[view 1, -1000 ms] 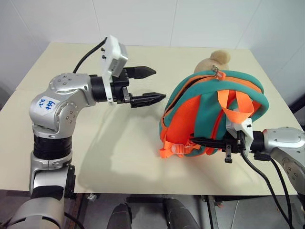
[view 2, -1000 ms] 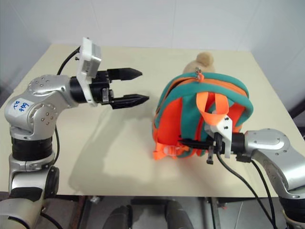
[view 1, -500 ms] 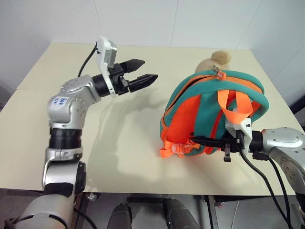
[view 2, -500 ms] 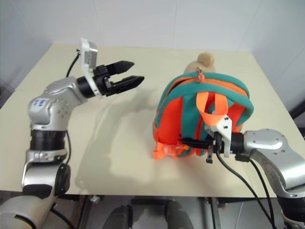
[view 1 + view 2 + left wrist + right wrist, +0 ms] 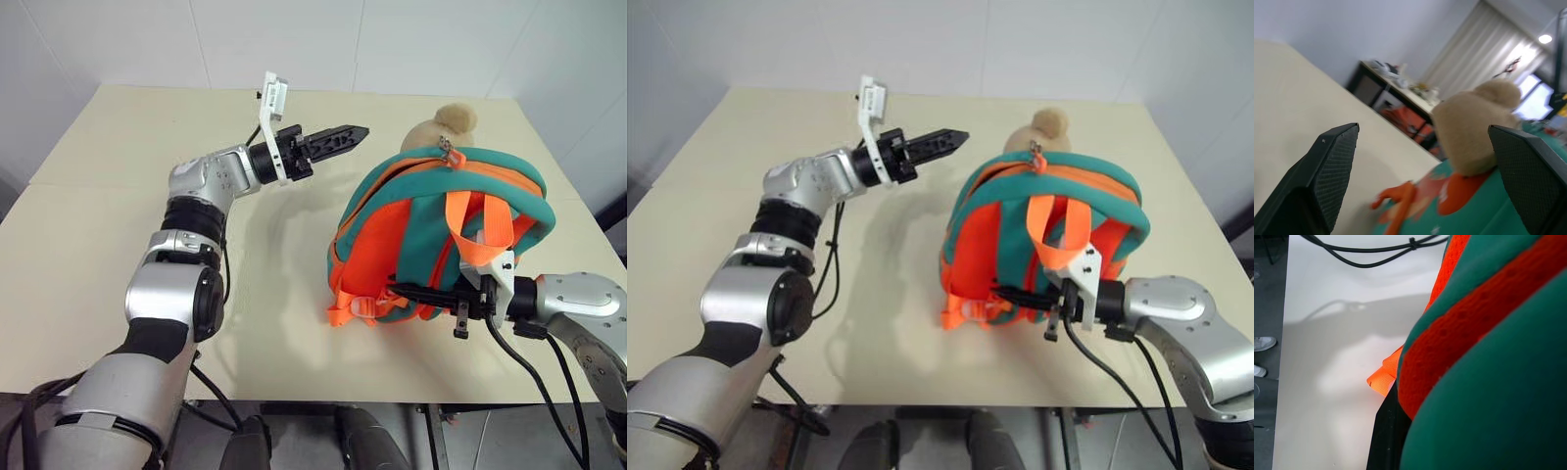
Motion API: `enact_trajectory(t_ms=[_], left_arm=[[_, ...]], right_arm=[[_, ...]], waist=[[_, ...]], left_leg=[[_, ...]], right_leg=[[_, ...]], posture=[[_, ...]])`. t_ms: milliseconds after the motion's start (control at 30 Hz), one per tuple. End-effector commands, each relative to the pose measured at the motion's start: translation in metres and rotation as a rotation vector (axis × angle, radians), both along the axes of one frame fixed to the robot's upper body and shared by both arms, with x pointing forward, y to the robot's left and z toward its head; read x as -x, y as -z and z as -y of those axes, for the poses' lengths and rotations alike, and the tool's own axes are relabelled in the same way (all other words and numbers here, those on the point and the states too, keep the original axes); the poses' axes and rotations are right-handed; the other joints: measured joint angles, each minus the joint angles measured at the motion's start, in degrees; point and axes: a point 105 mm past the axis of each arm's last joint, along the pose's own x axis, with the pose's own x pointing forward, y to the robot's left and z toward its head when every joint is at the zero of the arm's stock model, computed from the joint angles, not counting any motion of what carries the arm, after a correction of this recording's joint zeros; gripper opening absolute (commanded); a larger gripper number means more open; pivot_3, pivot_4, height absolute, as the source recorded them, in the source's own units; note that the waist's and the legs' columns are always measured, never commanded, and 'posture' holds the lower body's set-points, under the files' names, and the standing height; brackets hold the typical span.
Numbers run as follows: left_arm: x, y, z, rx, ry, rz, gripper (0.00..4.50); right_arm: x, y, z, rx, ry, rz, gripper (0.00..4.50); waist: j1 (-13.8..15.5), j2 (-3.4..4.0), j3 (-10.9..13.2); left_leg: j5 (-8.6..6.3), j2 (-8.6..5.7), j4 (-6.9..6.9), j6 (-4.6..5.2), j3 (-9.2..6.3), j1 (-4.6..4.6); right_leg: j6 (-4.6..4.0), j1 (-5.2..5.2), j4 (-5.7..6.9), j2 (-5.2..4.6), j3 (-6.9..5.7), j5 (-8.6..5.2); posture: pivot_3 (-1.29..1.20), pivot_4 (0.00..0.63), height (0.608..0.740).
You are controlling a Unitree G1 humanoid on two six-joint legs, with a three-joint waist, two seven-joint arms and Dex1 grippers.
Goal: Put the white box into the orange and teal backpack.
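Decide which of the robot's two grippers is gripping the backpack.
The right gripper: it is clamped on the lower part of the orange and teal backpack. The left gripper hangs open in the air beside the plush charm, touching nothing.

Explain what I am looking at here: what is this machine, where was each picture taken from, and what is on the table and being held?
This is a two-armed humanoid robot working at a cream table. The two wide pictures come from a stereo camera on its head, looking down over its arms. The other two come from cameras on its wrists, looking along each gripper's black fingers.

An orange and teal backpack stands on the table, a tan plush charm at its top. The right gripper is shut on the backpack's lower edge, pressed against the fabric. The left gripper is open and empty, in the air beside the backpack's top, pointing at the charm. The backpack's zip looks partly open.
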Motion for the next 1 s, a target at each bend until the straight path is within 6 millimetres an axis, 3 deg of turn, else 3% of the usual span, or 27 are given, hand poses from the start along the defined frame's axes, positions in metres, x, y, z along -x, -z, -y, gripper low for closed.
enact_trajectory(t_ms=[33,167,367,833,1000], left_arm=[[0.01,-0.018,0.009,0.055,0.095,0.01,4.5],[0.018,-0.026,0.02,0.092,0.173,-0.031,4.5],[0.028,-0.019,0.043,0.057,0.256,-0.055,4.5],[0.032,-0.025,0.077,0.09,0.246,0.014,4.5],[0.033,-0.027,0.079,0.087,0.249,0.039,2.97]], right_arm=[[0.006,-0.006,-0.004,-0.021,-0.005,0.023,0.13],[0.008,-0.004,-0.005,-0.021,-0.001,0.018,0.13],[0.009,-0.005,-0.004,-0.019,-0.001,0.019,0.13],[0.011,-0.004,-0.006,-0.013,-0.009,0.018,0.13],[0.012,-0.003,-0.006,-0.013,-0.007,0.019,0.13]], waist=[[0.0,0.0,0.0],[0.08,0.0,0.0],[0.05,0.0,0.0],[0.18,-0.01,0.0],[0.09,-0.01,0.0]], left_leg=[[0.0,0.0,-0.01,0.0,0.0,0.01],[0.0,0.0,0.01,0.0,0.0,0.01],[0.0,0.0,0.01,0.0,0.0,0.01],[0.0,-0.01,0.01,-0.01,0.0,0.0],[0.0,-0.01,0.0,-0.01,0.0,0.01]], right_leg=[[0.0,0.0,0.0,0.0,0.0,0.0],[0.0,0.0,0.01,0.0,0.0,0.0],[0.0,0.01,0.0,0.0,0.0,0.0],[0.01,0.01,-0.01,0.0,0.0,0.01],[0.01,0.01,0.0,0.0,0.0,0.01]], posture=[[0.0,0.15,0.74],[0.0,0.15,0.74],[0.0,0.15,0.74],[0.0,0.15,0.74],[0.0,0.15,0.74]])
